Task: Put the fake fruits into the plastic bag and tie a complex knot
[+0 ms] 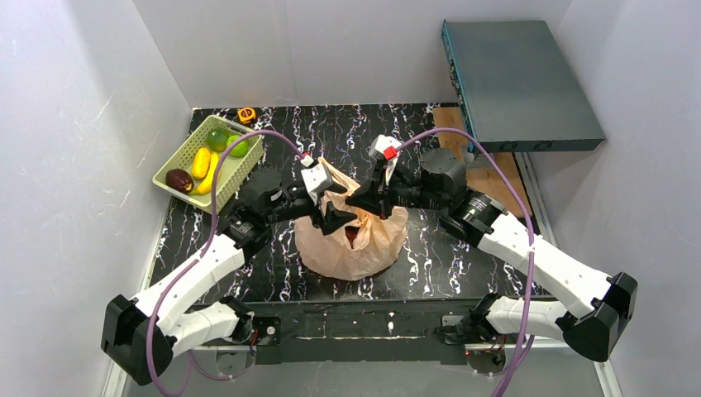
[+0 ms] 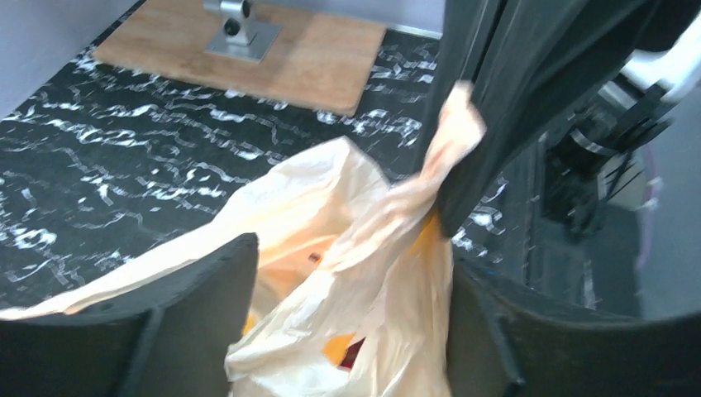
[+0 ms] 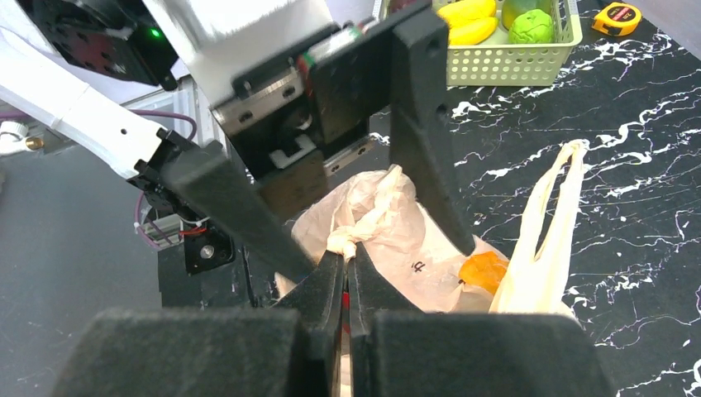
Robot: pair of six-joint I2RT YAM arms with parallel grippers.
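With right gripper (image 3: 347,263) pinching a twisted handle (image 3: 354,236) of the mid-table plastic bag (image 1: 355,252) and left gripper (image 2: 351,310) spread around, seemingly, the bag's mouth, could tear thin film or spill the orange fruit (image 3: 484,271) through an uneven tug.

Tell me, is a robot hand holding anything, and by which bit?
The right gripper is shut on the bag, pinching a bunched handle at its top. The left gripper is open around the bag, gripping nothing.
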